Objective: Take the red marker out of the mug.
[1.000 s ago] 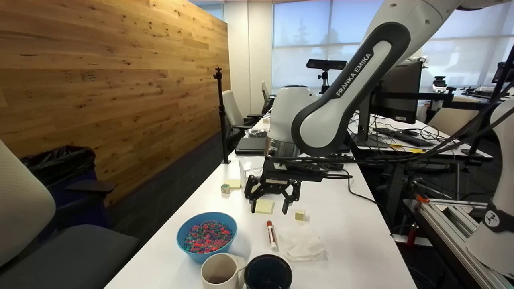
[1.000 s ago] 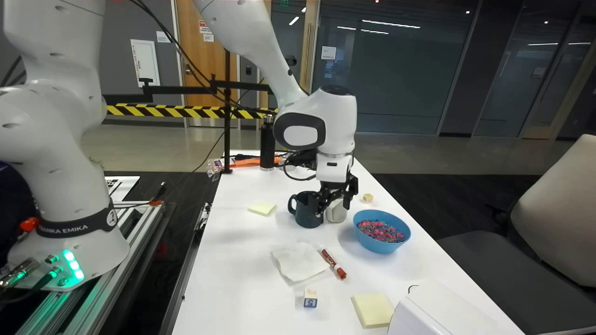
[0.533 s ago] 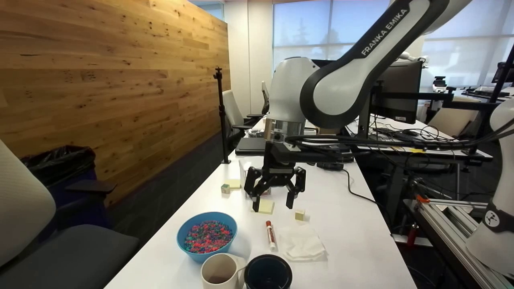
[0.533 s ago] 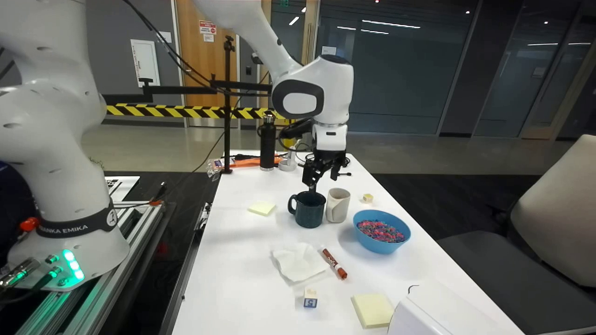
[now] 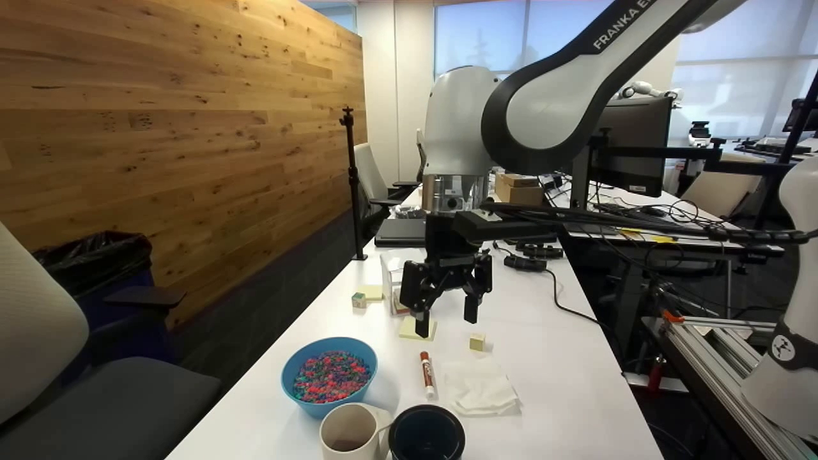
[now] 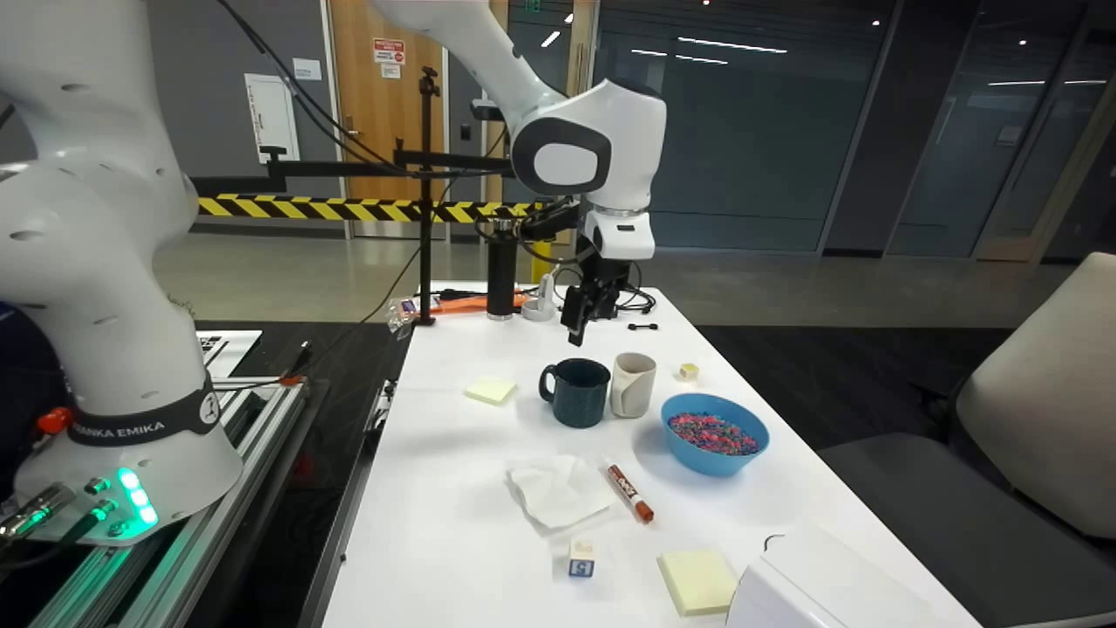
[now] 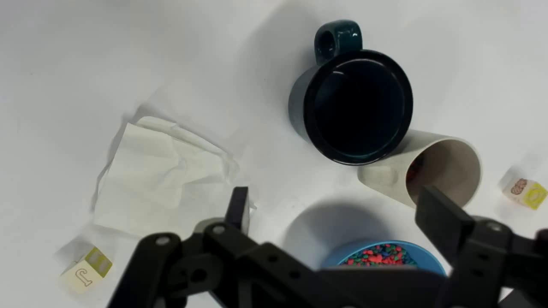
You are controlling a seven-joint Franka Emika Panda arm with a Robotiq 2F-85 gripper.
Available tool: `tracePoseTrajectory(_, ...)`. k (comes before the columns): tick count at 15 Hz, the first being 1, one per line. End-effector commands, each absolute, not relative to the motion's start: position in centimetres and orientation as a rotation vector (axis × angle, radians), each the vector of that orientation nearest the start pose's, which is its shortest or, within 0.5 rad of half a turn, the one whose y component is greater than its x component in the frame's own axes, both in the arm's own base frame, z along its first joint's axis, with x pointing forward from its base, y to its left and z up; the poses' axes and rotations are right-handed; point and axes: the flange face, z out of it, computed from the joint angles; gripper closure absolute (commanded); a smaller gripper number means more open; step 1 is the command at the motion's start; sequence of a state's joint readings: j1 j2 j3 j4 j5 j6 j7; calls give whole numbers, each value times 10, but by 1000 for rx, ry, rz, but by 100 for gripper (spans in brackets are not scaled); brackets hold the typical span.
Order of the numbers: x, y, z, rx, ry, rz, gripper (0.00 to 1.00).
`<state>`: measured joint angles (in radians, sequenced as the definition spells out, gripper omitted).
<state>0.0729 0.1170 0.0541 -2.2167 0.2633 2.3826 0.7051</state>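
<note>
The red marker (image 5: 427, 375) lies flat on the white table in both exterior views (image 6: 631, 494), between a white tissue and the blue bowl. It is outside the mug. In the wrist view the marker does not show; the gripper may hide it. The dark mug (image 6: 580, 394) stands upright on the table, also in the wrist view (image 7: 359, 107); its inside is dark and I see no marker in it. My gripper (image 7: 336, 201) is open and empty, with its jaws wide apart. It hangs above the table in both exterior views (image 5: 446, 317) (image 6: 587, 323), touching nothing.
A pale cup (image 6: 633, 384) stands close beside the mug. The blue bowl (image 6: 702, 460) with coloured bits is near the marker. A tissue (image 6: 558, 494), a letter block (image 6: 581, 558), sticky notes (image 6: 697, 582) and a white box (image 6: 811, 584) lie around. A black bottle (image 6: 501, 279) stands farther back.
My open gripper has risen and turned somewhat, away from the mug's height. The red marker has rolled slightly toward the bowl. The mug and cup have not moved.
</note>
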Motion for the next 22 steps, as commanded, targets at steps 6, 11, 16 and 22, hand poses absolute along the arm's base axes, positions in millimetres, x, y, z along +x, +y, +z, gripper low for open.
tracePoseTrajectory(6,559,102,338,-2969,652,159,0)
tracePoseTrajectory(11,575,106,342,-3061,501,149,0)
tracePoseTrajectory(16,586,104,345,-3086,430,156,0)
tracePoseTrajectory(22,588,101,352,-3112,290,281,0)
